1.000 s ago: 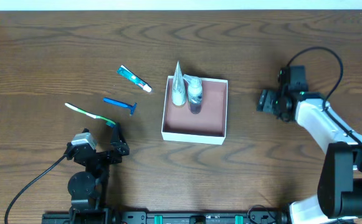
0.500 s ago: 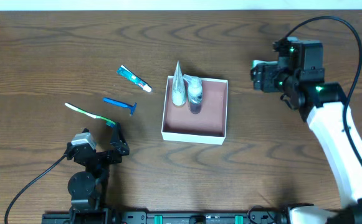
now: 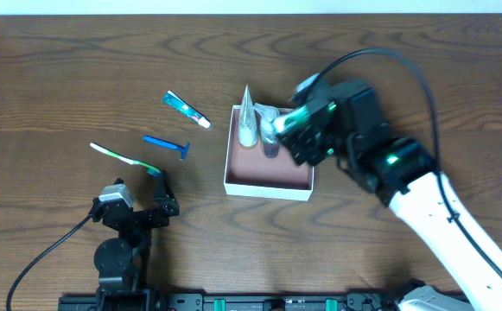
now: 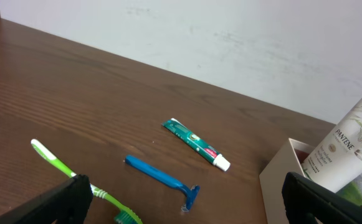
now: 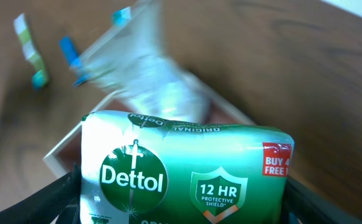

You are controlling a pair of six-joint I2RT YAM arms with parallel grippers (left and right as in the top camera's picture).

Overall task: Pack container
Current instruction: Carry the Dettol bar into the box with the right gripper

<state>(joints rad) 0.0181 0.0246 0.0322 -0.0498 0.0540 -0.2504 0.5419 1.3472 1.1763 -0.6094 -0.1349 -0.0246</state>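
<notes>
The container [image 3: 268, 179] is a square white-walled box with a reddish-brown inside at the table's middle. A white Pantene tube [image 3: 247, 121] and a small clear bottle [image 3: 270, 136] lie in its far left part. My right gripper [image 3: 298, 131] is shut on a green Dettol soap pack [image 5: 187, 171] and holds it above the container's far right part. In the right wrist view the container's corner [image 5: 59, 158] shows left of the pack. My left gripper [image 3: 138, 207] is open and empty, near the front left. The tube [image 4: 349, 149] also shows in the left wrist view.
A small toothpaste tube [image 3: 186, 109], a blue razor [image 3: 167, 145] and a green toothbrush [image 3: 125, 158] lie on the table left of the container. They also show in the left wrist view: toothpaste [image 4: 196, 144], razor [image 4: 162, 179], toothbrush [image 4: 75, 183].
My right arm has swung left from the table's right side, carrying the soap pack over the container. The left arm and the loose items have not moved.
</notes>
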